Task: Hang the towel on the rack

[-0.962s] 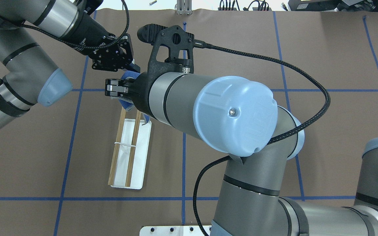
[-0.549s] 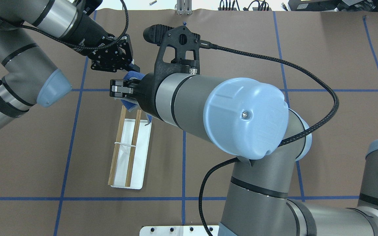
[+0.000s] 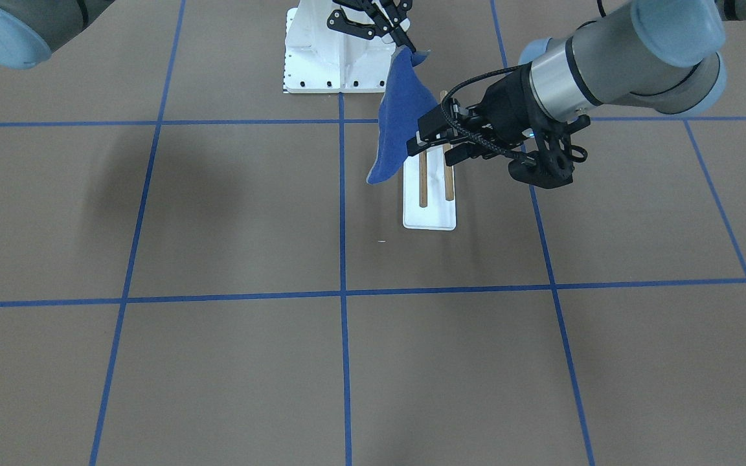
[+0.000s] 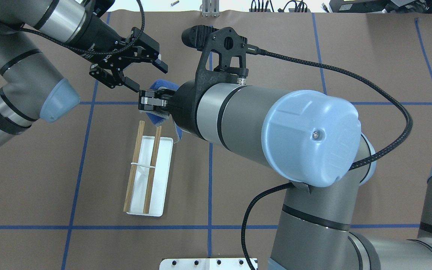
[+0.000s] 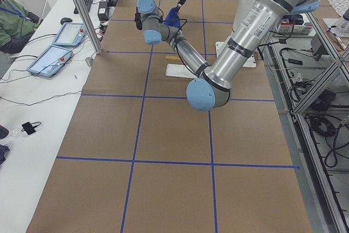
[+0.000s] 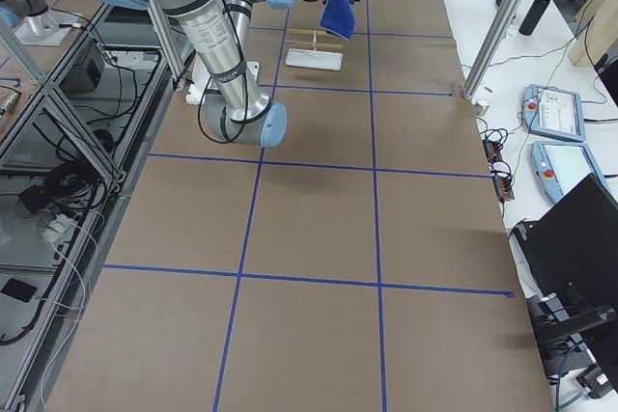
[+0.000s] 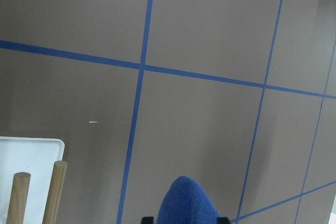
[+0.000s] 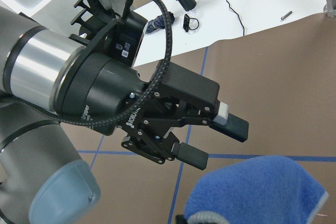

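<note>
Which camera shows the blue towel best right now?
Exterior front-facing: the small royal-blue cloth towel hangs in full from the right gripper. Overhead, the right arm hides most of it; wrist cameras catch only an end each; side views show it tiny.

Overhead, the right arm [image 4: 238,112] hid most of the towel [image 4: 159,83]. The left wrist view's bottom edge cut off the towel and both dowels of the rack [image 7: 31,153].
</note>
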Motion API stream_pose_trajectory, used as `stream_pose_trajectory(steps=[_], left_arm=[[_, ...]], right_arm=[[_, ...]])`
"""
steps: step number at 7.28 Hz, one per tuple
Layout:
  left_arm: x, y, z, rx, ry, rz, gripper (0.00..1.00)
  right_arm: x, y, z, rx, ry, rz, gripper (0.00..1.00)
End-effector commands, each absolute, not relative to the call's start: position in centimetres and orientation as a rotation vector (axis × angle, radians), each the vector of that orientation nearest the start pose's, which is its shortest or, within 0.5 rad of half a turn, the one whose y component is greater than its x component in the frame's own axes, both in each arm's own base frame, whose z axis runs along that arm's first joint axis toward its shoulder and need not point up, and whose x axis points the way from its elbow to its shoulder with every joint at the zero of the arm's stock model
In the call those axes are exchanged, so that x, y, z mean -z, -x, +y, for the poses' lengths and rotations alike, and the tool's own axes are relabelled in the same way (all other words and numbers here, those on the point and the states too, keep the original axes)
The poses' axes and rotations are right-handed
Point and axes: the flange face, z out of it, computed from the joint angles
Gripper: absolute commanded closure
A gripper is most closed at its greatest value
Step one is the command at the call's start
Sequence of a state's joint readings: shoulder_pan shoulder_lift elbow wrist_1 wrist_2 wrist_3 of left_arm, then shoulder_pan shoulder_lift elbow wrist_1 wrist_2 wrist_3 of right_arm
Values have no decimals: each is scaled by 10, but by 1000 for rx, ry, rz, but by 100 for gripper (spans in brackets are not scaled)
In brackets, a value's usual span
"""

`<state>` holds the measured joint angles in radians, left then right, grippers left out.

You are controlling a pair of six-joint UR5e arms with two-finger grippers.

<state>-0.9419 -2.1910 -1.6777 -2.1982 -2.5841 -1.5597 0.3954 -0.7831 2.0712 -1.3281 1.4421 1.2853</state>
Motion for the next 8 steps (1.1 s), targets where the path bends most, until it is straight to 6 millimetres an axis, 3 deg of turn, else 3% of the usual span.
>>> stream_pose_trajectory(steps=[1, 4, 5, 7, 8], left_arm=[[-152, -319, -518, 91, 204, 1455, 3], [-149, -333, -509, 82, 236, 1455, 7], [-149, -334, -508, 81, 240, 1454, 24], [-148, -335, -507, 78, 239, 1455, 84], [-147, -334, -505, 68, 230, 1463, 100]], right_arm=[[8, 419, -337, -207, -626, -1393, 100], [10, 419, -340, -232, -643, -1385, 100], [10, 419, -340, -233, -642, -1385, 100], [6, 424, -341, -232, -637, -1376, 100], [6, 424, -341, -232, -637, -1376, 100]])
